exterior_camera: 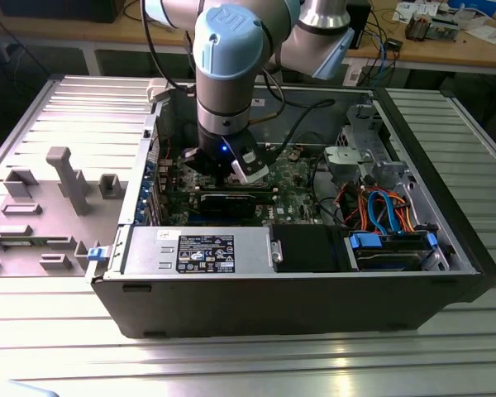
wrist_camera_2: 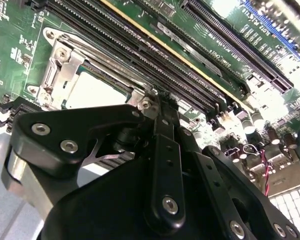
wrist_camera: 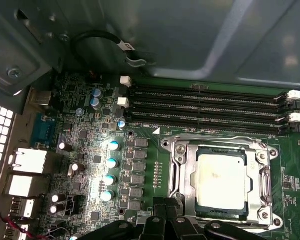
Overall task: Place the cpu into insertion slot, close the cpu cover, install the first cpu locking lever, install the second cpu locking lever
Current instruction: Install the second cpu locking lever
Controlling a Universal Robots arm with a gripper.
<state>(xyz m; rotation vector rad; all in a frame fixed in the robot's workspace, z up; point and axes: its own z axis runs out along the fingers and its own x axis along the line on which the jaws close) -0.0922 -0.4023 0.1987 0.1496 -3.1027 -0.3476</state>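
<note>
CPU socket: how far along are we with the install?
Done, by the look of it: the cpu sits in the insertion slot, with the cpu cover framing it, apparently down. In hand: the gripper hovers at the socket's edge, holding nothing that I can see. I cannot tell whether either locking lever is latched, so count both as left.

Evenly lit from overhead in the exterior view, with soft sheen streaking the ribbed metal table (exterior_camera: 331, 364) and deep shade inside the computer case (exterior_camera: 446, 248). Strong glare on the cpu (wrist_camera_2: 92, 92) lid in the second wrist view, white blowout toward the far circuit board (wrist_camera_2: 270, 45), nearby black linkage soft. Bright reflective patch over the capacitors (wrist_camera: 111, 162) in the first wrist view; crisp elsewhere.
</note>
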